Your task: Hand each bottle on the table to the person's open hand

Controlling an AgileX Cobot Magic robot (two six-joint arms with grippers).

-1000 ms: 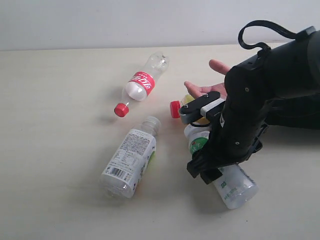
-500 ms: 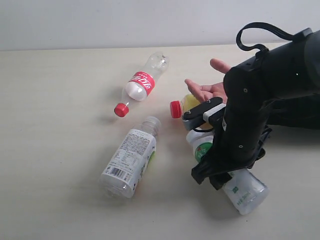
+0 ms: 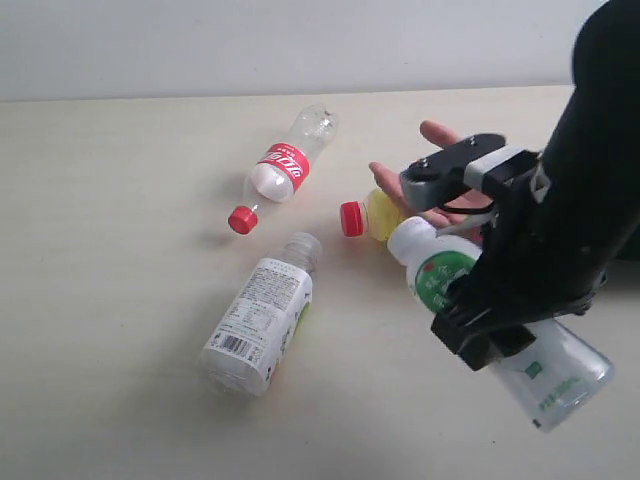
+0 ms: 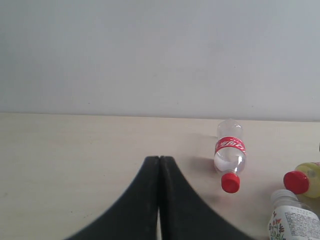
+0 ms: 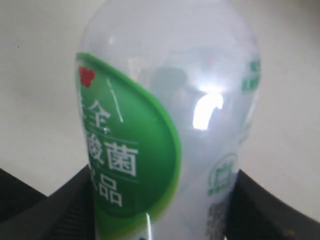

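Clamping the clear plastic bottle with the green-leaf white label (image 3: 440, 282), the right gripper (image 3: 468, 255) holds it tilted above the right edge of the pale beige table (image 3: 120, 200), beside the open hand (image 3: 425, 180); the left gripper (image 4: 159, 160) is closed, empty.

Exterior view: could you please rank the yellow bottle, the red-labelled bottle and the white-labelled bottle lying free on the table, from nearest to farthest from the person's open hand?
1. The yellow bottle, right beside the person's open hand, at its left edge.
2. The red-labelled bottle, farther left and towards the back.
3. The white-labelled bottle, front left, clearly farthest.
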